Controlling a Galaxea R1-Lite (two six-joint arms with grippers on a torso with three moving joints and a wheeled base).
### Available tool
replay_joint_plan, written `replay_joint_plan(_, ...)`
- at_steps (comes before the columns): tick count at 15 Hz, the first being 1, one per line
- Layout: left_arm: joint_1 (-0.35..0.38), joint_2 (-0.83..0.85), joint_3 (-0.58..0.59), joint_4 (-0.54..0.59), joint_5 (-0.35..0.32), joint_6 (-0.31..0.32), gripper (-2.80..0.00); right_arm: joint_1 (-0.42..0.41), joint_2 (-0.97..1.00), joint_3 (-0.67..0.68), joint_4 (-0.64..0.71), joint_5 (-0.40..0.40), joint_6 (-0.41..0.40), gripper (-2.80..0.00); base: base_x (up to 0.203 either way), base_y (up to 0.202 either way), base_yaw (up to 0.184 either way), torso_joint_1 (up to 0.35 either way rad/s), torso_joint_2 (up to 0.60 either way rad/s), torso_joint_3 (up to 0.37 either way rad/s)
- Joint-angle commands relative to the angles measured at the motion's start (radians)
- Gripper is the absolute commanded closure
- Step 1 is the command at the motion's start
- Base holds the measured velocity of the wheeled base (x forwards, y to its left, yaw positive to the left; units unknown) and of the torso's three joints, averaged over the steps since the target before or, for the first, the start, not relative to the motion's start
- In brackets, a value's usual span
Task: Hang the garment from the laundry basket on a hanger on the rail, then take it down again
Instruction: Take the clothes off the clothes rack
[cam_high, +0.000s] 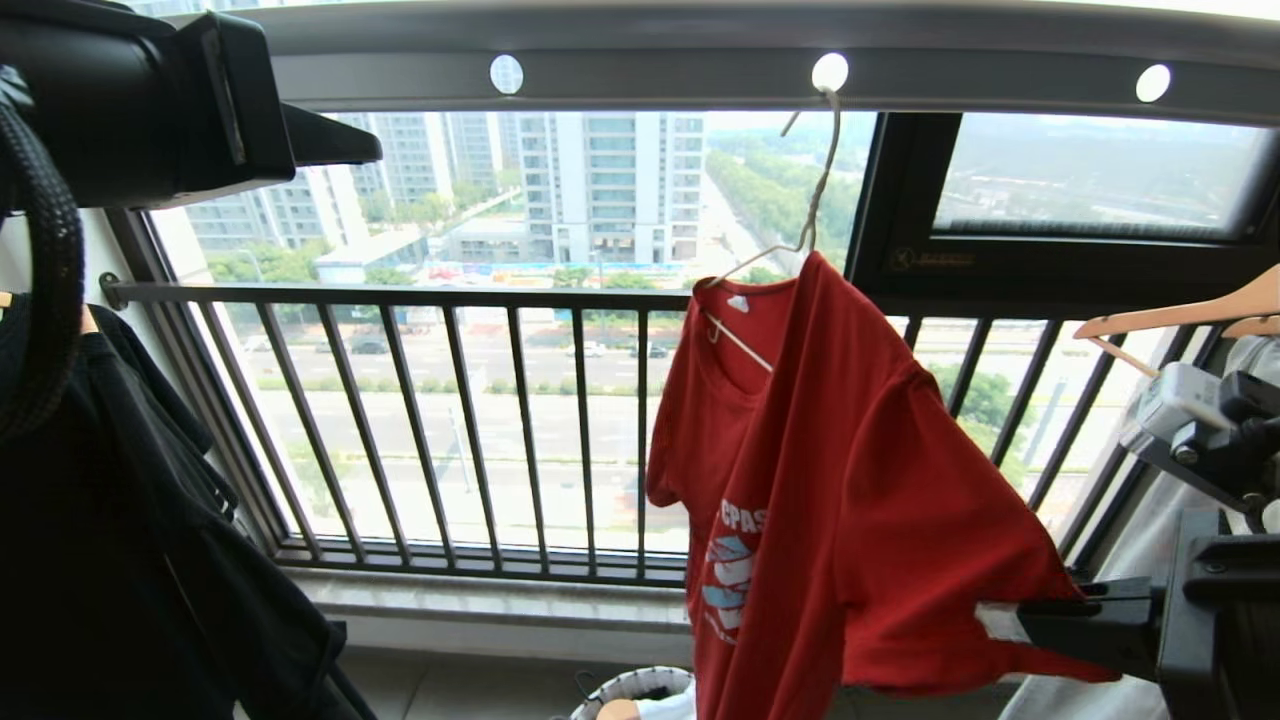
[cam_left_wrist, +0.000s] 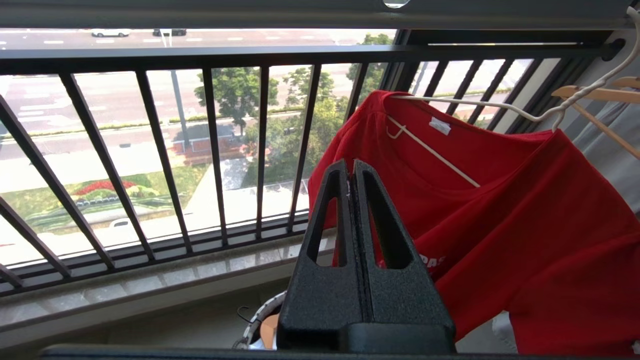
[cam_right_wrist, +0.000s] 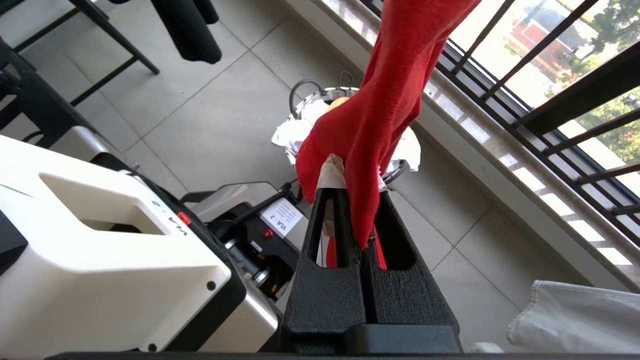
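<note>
Rail (cam_high: 700, 60): wide grey bar across the top of the head view, round holes in a row. Behind it, dark window railing (cam_high: 450, 420) and street far below.

Garment (cam_high: 850, 480): red T-shirt, centre-right of the head view, hanging on the hanger (cam_high: 815, 190). White lettering and a light-blue-and-white print low on the front, partly folded out of sight. White tag inside the collar. A sleeve is drawn out toward the lower right of the frame, so the cloth hangs skewed.

Hanger: thin, cream-white, twisted neck; its hook sits in the middle hole of the rail.

My right gripper (cam_high: 1000, 622): lower right of the head view, reaching in slanted downward, clamped tight on the shirt's sleeve. My right wrist view shows red cloth bunched between the tips.

My left gripper (cam_left_wrist: 353, 172): raised, upper left of the head view, jaws pressed together, empty, well clear of the shirt.

Laundry basket (cam_high: 625, 688): bottom centre, on the floor, below the shirt, white cloth inside.
</note>
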Motion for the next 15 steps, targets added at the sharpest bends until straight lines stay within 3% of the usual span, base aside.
replay_joint_plan(1, 0.0, -0.001, 0.0, 0.001, -0.001, -0.001, 0.0, -0.001, -0.061, 0.065, 0.001, 0.0, 0.001, 0.0, 0.0, 0.0, 0.0, 0.0, 0.0, 0.0)
replay_joint_plan(8, -0.001, 0.0, 0.001, 0.001, -0.001, -0.001, 0.0, -0.017, -0.127, 0.226, -0.003, 0.005, 0.008, 0.0, 0.0, 0.0, 0.0, 0.0, 0.0, 0.0)
replay_joint_plan(15, -0.001, 0.004, 0.001, 0.001, -0.001, -0.001, 0.0, -0.02, -0.128, 0.344, -0.093, 0.003, 0.009, 0.0, 0.0, 0.0, 0.0, 0.0, 0.0, 0.0)
